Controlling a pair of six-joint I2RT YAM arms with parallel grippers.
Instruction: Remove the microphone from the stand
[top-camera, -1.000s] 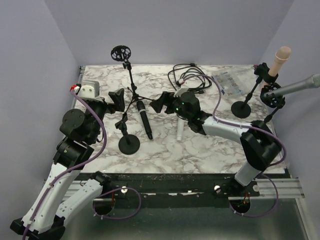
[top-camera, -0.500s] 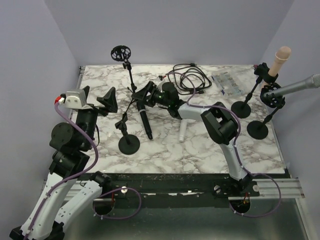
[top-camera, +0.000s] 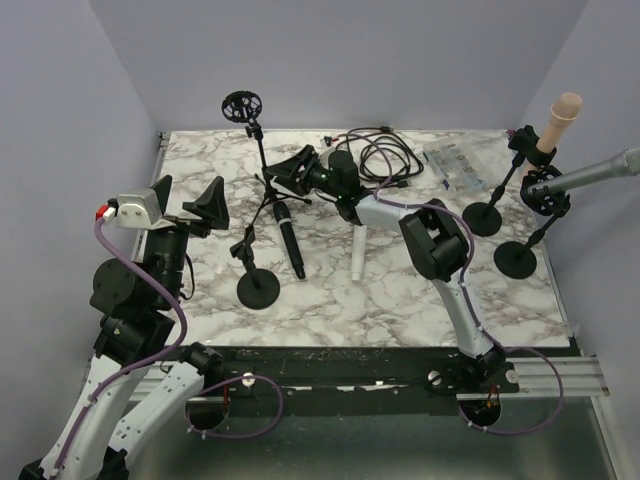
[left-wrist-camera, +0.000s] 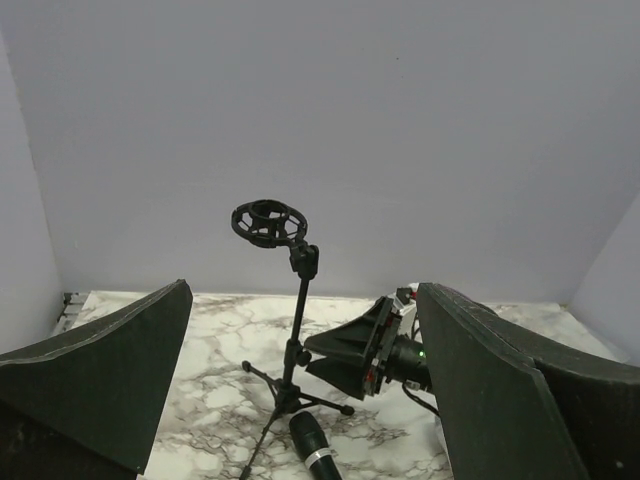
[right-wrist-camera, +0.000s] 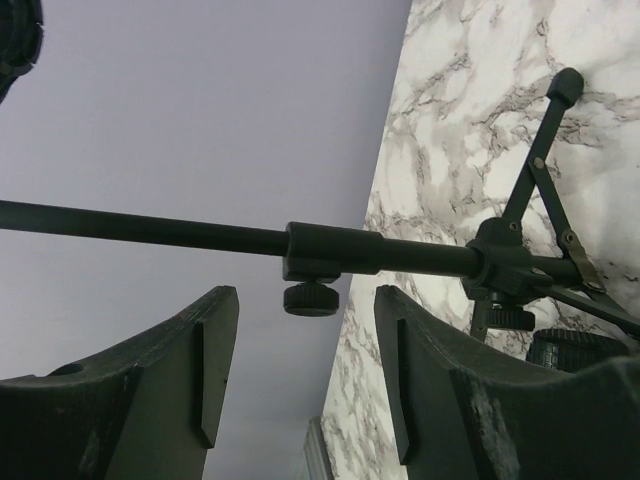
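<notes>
A black microphone (top-camera: 290, 240) lies flat on the marble table, off any stand; its head shows in the left wrist view (left-wrist-camera: 315, 450). Behind it stands a black tripod stand (top-camera: 264, 170) with an empty round shock mount (top-camera: 241, 105) on top. My right gripper (top-camera: 286, 176) is open, level with the tripod's pole, just right of it. In the right wrist view the pole's collar (right-wrist-camera: 330, 248) and its knob lie just beyond my open right gripper (right-wrist-camera: 305, 330). My left gripper (top-camera: 188, 198) is open and empty, raised at the left. It (left-wrist-camera: 305, 300) looks at the tripod (left-wrist-camera: 295, 330).
A round-base stand (top-camera: 258, 288) with a short clip stands in front of the black microphone. A silver microphone (top-camera: 357, 256) lies mid-table. Cables (top-camera: 380, 150) and a plastic bag (top-camera: 458, 165) lie at the back. Two stands at the right hold a grey microphone (top-camera: 590, 172) and a beige one (top-camera: 563, 115).
My right gripper has swept left from mid-table to the tripod's pole. My left arm has pulled back to the left. The black microphone has not moved.
</notes>
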